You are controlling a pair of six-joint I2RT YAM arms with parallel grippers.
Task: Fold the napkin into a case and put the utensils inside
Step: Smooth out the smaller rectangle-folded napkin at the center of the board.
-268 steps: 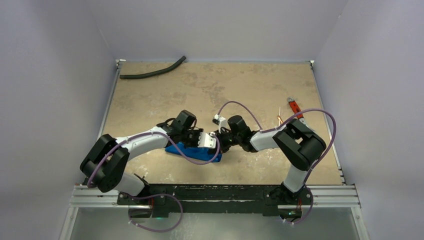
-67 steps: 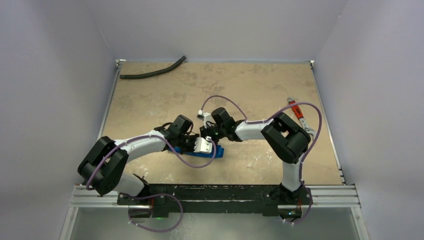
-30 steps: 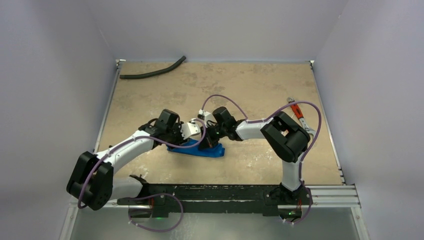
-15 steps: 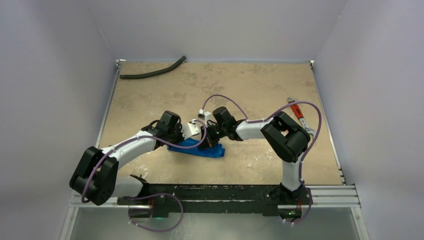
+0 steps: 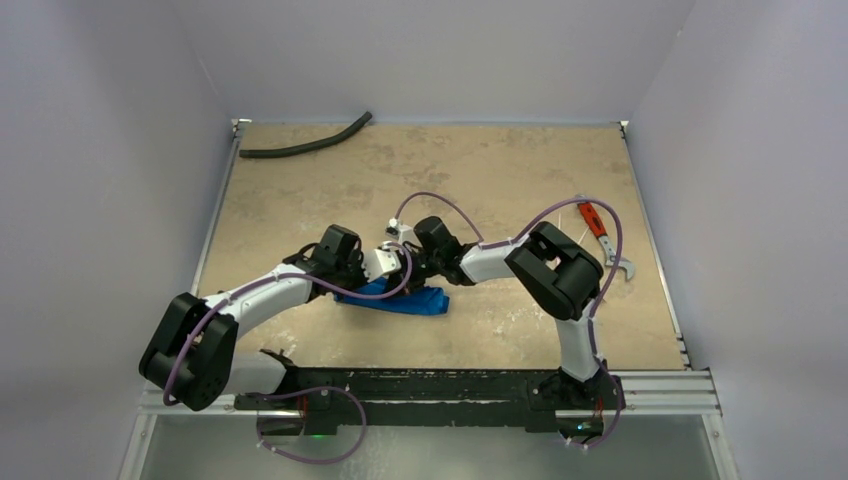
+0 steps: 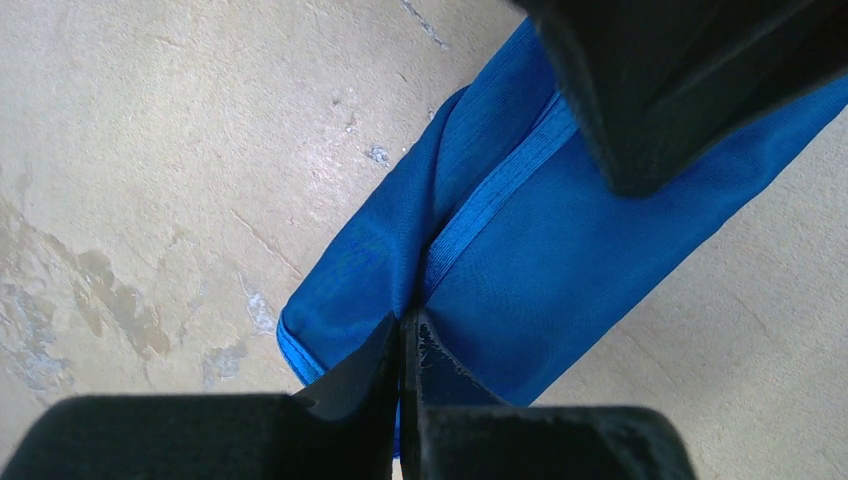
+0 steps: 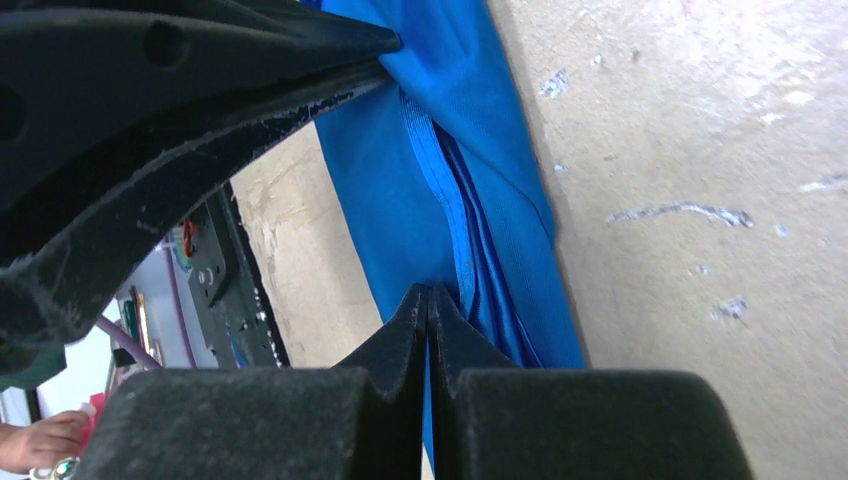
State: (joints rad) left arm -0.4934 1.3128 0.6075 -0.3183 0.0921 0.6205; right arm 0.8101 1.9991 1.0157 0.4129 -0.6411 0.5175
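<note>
Looking down from above, the wrists of both arms cover the upper part of the napkin, so only its near strip and right end show. The fingertips cannot be made out from that view.

1. Left gripper: its own camera shows the fingers pressed together, pinching a raised fold of the blue cloth. The end of the cloth behind the fingers is only partly hidden by them.
2. Right gripper: its fingers are likewise closed tip to tip on the cloth, pressing down beside the stitched hem. The two grippers face each other, close together, at opposite ends of the same fold.
3. In both wrist views the cloth is cut off by the frame edge, so its full outline is not shown.

The napkin lies folded into a narrow oblong, several layers thick, on the middle of the tabletop, nearer the near edge than the far edge. Its long axis runs left to right, roughly along the near edge, with the right end slightly nearer.

The tabletop is tan, mottled and scuffed with pale marks. Plain pale lavender walls enclose it. A black hose lies at the far left corner, and a red-handled wrench near the right edge.
</note>
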